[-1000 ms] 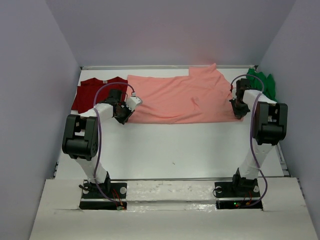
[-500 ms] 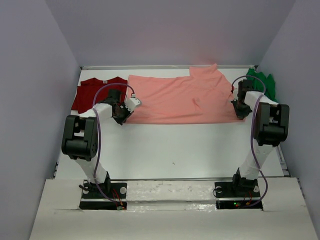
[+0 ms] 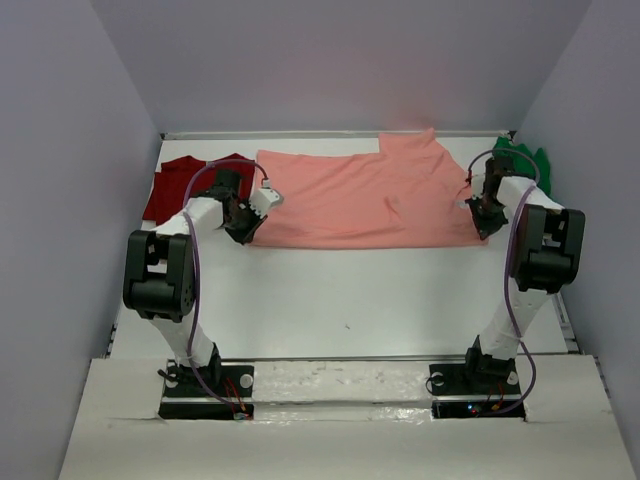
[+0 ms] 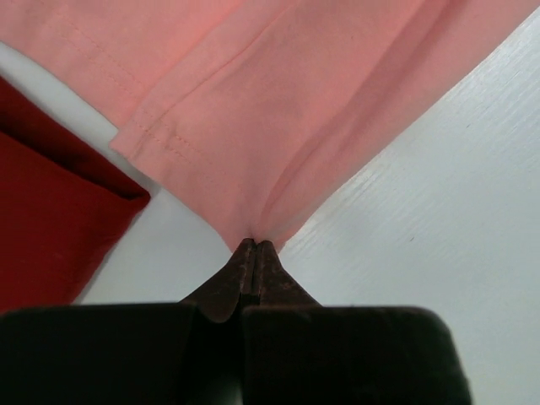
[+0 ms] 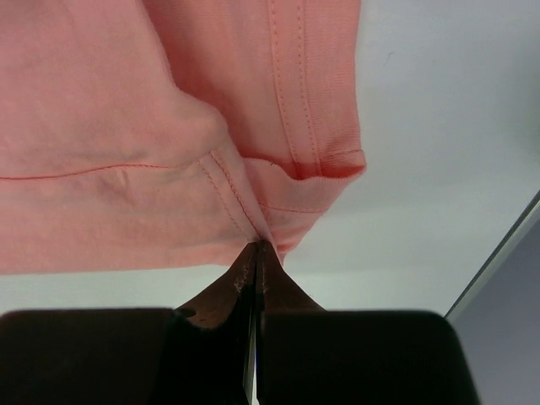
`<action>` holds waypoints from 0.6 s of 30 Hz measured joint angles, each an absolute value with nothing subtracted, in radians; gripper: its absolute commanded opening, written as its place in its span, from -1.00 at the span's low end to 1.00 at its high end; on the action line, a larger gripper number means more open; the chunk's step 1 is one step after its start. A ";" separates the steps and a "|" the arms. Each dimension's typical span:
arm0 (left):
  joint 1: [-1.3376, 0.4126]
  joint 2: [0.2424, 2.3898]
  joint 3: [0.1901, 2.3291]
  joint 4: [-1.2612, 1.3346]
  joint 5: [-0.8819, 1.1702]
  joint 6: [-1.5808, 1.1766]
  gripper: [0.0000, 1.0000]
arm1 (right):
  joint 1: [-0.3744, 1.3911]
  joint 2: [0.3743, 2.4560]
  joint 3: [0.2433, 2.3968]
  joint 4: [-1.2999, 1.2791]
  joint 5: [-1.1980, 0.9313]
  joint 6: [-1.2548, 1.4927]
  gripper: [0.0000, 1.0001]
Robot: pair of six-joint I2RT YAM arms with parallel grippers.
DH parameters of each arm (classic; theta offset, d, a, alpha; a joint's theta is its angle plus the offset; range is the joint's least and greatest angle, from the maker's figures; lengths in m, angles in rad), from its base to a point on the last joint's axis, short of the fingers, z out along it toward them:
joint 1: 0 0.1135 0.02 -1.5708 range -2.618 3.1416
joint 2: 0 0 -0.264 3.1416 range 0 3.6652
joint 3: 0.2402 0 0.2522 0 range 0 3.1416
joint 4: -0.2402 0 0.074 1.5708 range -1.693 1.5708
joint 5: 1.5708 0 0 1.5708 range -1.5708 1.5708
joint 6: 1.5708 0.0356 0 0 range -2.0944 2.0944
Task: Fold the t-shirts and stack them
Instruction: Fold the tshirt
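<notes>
The salmon-pink t-shirt (image 3: pixel 365 200) lies spread across the back half of the table, folded along its length. My left gripper (image 3: pixel 243 228) is shut on its near left corner (image 4: pixel 253 228), and my right gripper (image 3: pixel 482 225) is shut on its near right corner (image 5: pixel 266 232) by the sleeve hem. To the left lies the dark red t-shirt (image 3: pixel 170 185), partly behind the left arm, its edge visible as the dark red t-shirt (image 4: pixel 51 219) in the left wrist view. The bright green t-shirt (image 3: pixel 532 165) is bunched at the back right corner.
The white table (image 3: pixel 350 295) is walled by grey panels at left, back and right. The right wall's lower edge (image 5: pixel 506 278) runs close to my right gripper. Both arm bases sit at the near edge.
Both grippers have moved up slightly, still holding the pink shirt's near corners. The near edge of the shirt is in nearly the same place.
</notes>
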State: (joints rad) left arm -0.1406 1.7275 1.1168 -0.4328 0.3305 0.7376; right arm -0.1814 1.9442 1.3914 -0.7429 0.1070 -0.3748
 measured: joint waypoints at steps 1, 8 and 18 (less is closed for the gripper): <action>-0.145 1.728 1.137 -0.445 0.332 0.734 -1.00 | -0.182 1.944 1.404 -0.757 0.102 -0.375 -1.00; -0.178 1.707 1.253 -0.501 0.334 0.701 -0.90 | -0.181 1.943 1.560 -0.866 0.033 -0.375 -1.00; -0.217 1.650 1.327 -0.558 0.333 0.680 -0.73 | -0.165 1.887 1.741 -1.010 -0.047 -0.378 -1.00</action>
State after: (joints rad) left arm -0.2173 1.6497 1.3266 -0.5575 0.3332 0.6804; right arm -0.1654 1.8874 1.7412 -1.0096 -0.0475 -0.3782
